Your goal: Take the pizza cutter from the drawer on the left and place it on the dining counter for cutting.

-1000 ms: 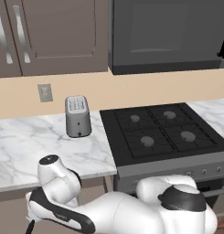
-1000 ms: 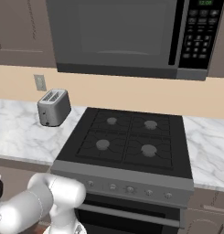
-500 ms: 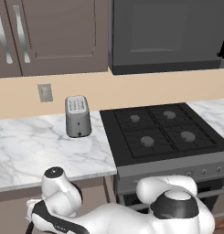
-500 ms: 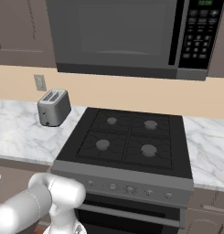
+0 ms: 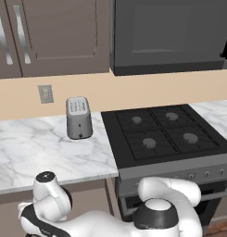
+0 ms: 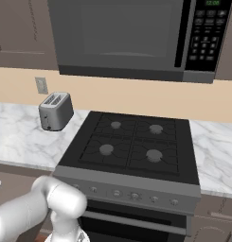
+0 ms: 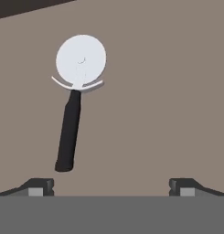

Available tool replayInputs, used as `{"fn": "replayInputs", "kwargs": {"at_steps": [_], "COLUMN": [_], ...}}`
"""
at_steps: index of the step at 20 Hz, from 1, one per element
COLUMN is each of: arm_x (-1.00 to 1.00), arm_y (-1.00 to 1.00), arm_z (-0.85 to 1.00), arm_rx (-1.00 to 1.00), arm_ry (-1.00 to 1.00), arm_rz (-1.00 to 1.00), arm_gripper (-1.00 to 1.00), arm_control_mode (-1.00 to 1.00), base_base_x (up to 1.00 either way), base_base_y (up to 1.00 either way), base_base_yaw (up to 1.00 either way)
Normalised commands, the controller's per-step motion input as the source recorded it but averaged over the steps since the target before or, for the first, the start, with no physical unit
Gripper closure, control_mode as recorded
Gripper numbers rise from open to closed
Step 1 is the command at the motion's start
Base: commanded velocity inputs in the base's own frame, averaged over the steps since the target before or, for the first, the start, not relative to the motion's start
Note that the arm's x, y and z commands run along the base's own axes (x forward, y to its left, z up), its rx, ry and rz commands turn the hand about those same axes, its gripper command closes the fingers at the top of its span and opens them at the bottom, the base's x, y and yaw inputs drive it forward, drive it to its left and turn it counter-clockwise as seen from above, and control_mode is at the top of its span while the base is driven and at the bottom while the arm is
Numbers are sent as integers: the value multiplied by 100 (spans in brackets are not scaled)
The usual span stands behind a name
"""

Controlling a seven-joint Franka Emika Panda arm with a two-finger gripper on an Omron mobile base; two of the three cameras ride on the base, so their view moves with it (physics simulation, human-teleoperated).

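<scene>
The pizza cutter (image 7: pixel 73 98) lies flat on the taupe-brown floor of the drawer (image 7: pixel 168 100). Its pale round wheel (image 7: pixel 81 58) points to the top of the hand view and its thin dark handle (image 7: pixel 68 137) runs down toward me. My gripper (image 7: pixel 112 188) hovers over the drawer, open, with nothing between its fingers. The handle's end sits just above and inside the left fingertip (image 7: pixel 40 187); the right fingertip (image 7: pixel 184 187) is well clear of the tool. In the left base view my arm (image 5: pixel 50 203) bends low below the worktop edge. The dining counter is out of view.
A silver toaster (image 5: pixel 78 118) stands on the marble worktop (image 5: pixel 36 152) left of the black stove (image 5: pixel 166 134). A microwave (image 6: pixel 136 38) and brown upper cabinets (image 5: pixel 54 37) hang above. The worktop's front edge runs just over my arm.
My arm has sunk a little lower and to the left below the worktop edge. The jaws have stayed open.
</scene>
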Motion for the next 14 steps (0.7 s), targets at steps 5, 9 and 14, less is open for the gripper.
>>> {"fn": "replayInputs", "kwargs": {"at_steps": [5, 9, 14], "arm_x": [4, 1, 9], "arm_y": [45, 43, 27], "arm_z": [-12, -36, -48], "arm_rx": [0, 0, -2], "arm_ry": [5, 6, 0], "arm_rz": [0, 0, 0], "arm_gripper": [-100, -100, -100], "arm_control_mode": [-100, -100, -100], "base_base_x": [0, 0, 0], "base_base_y": [0, 0, 0], "base_base_yaw": [0, 0, 0]}}
